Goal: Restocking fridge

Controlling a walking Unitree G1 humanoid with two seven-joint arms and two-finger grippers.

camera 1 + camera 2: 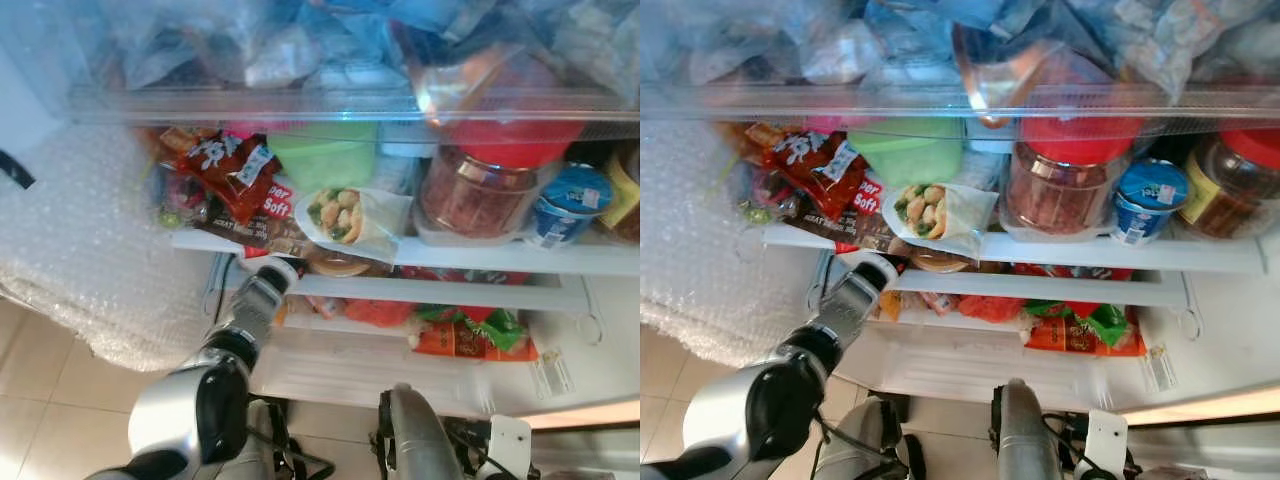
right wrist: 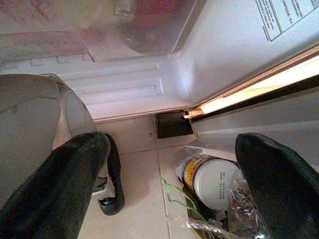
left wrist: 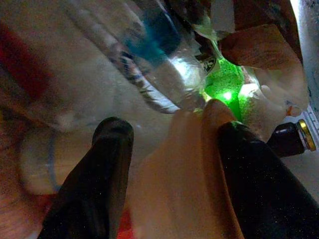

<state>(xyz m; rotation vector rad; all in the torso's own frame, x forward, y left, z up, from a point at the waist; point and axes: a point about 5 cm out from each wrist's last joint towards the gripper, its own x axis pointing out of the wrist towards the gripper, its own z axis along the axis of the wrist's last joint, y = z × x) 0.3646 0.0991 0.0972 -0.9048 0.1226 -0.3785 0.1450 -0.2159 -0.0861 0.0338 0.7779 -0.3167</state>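
While hanging low by the fridge base, the right gripper [image 2: 164, 194] is spreading its fingers over the floor tiles [image 2: 139, 199], near a white tub [image 2: 212, 181]. Farther in, the left gripper [image 3: 169, 164] is pinching a pale packet [image 3: 184, 184] under the middle shelf [image 1: 480, 255], beside a clear bottle [image 3: 154, 55]. Above sits a red-lidded jar [image 1: 480, 185].

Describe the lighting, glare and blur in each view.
Left eye view: evenly lit; glare on the clear shelf front; goods behind it smeared. Right eye view: same, mildly soft. Left wrist view: dark and blurred, a green glow past the right pincer. Right wrist view: bright, a blown-out strip; the right pincer is out of focus.
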